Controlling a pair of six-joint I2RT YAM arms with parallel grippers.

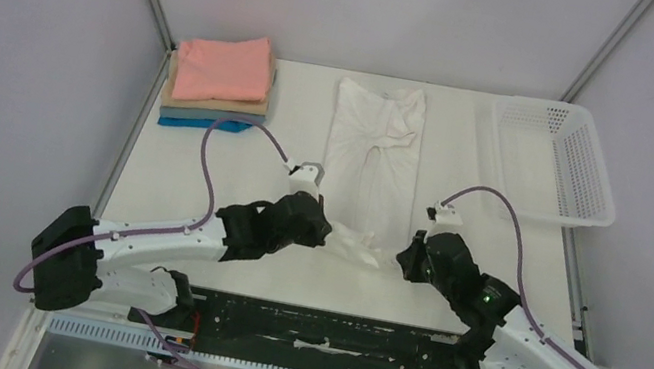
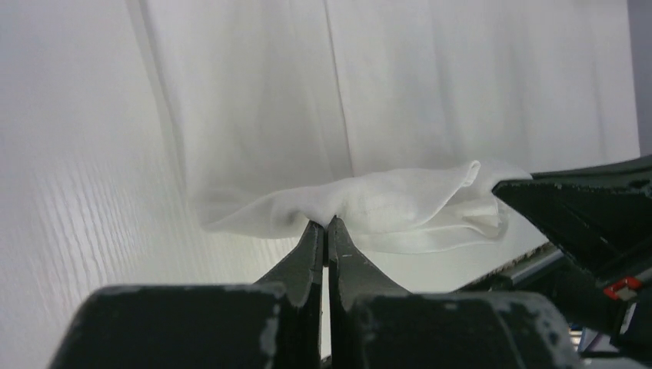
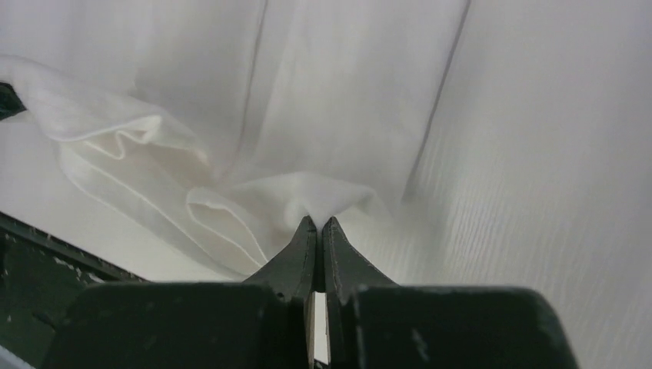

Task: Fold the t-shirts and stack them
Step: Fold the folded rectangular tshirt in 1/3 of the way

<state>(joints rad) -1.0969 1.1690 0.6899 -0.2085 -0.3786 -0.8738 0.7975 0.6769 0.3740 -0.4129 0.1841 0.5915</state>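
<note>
A white t-shirt [image 1: 373, 147] lies lengthwise down the middle of the table, folded into a narrow strip with its collar at the far end. Its near hem [image 2: 384, 204] is bunched and lifted slightly. My left gripper [image 1: 327, 232] is shut on the hem's left corner [image 2: 327, 219]. My right gripper [image 1: 404, 256] is shut on the hem's right corner [image 3: 319, 201]. A stack of folded t-shirts [image 1: 219, 82] sits at the far left: salmon pink on top, then tan, grey-blue and bright blue.
A white plastic mesh basket [image 1: 556, 159] stands at the far right of the table. Purple cables loop above both wrists. A black rail [image 1: 317, 330] runs along the near table edge between the arm bases.
</note>
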